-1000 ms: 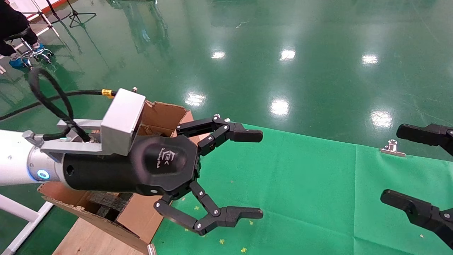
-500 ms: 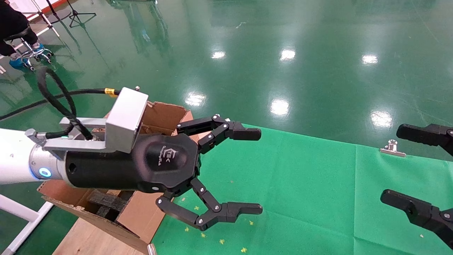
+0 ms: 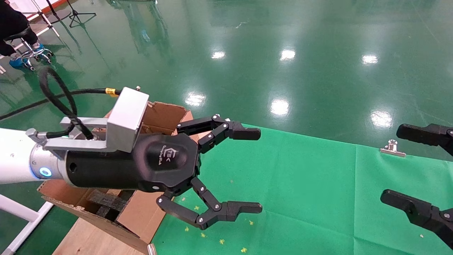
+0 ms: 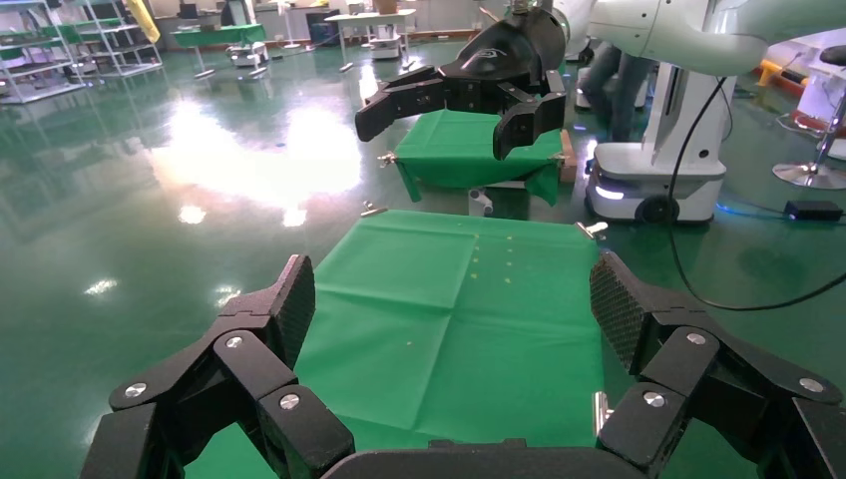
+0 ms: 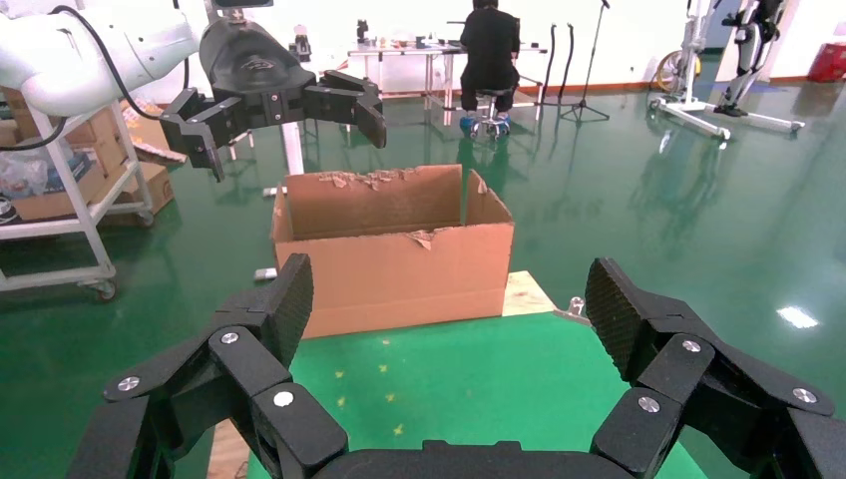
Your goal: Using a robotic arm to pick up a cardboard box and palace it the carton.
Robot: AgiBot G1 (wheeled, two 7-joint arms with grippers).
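Note:
The robotic arm, my left one, hovers over the near end of the carton. Its gripper is open and empty above the green cloth. The carton is large and brown, with ragged flaps and black foam blocks inside. It also shows in the right wrist view, with the left gripper above it. My right gripper is open and empty at the right edge of the table. The small cardboard box is out of view in every frame.
A metal clip holds the cloth's far edge. A wooden board lies under the carton. The right wrist view shows a seated person and a shelf trolley. The left wrist view shows another robot base.
My left arm has barely moved, its jaws still wide open. The right gripper has not moved.

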